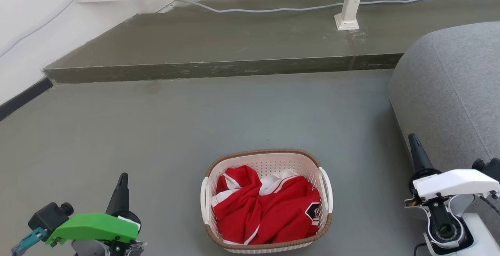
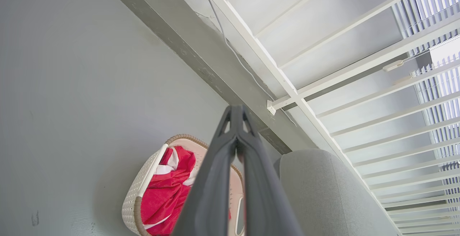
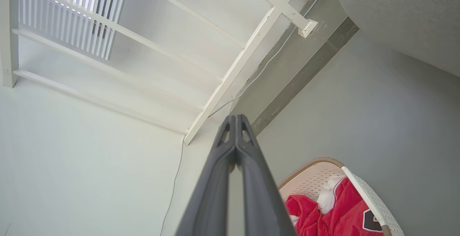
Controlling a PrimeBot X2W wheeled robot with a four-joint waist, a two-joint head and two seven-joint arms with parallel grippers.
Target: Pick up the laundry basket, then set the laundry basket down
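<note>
The laundry basket [image 1: 261, 152] sits flat on the gray floor [image 1: 156, 123], low in the middle of the head view, with a red shirt [image 1: 269, 209] bunched up inside it. Neither claw is touching it. From the basket, your left gripper [image 1: 123, 178] is out at 9 o'clock and your right gripper [image 1: 414, 141] is out at 3 o'clock. Both are well apart from it. Each wrist view shows its claw pinched tight, tips together, with nothing held: see the left gripper [image 2: 236, 112] and the right gripper [image 3: 235, 119]. This scene fits two stories: the basket waits for a lift, or it is down again after one. One look cannot tell you which. In both stories, keep the claws away from the brown rim so the basket does not tip. I think the white handles are the best parts to hold, the left handle [image 1: 204, 197] at 9 o'clock and the right handle [image 1: 327, 189] at 3 o'clock. They are thin, so a pinched claw would not fit around one. There is lots of open floor at 9, 10 and 12 o'clock. Watch the big gray sofa [image 1: 449, 92] at 2 o'clock, close beside your right arm. The raised step [image 1: 218, 68] lies far off at 12 o'clock.
</note>
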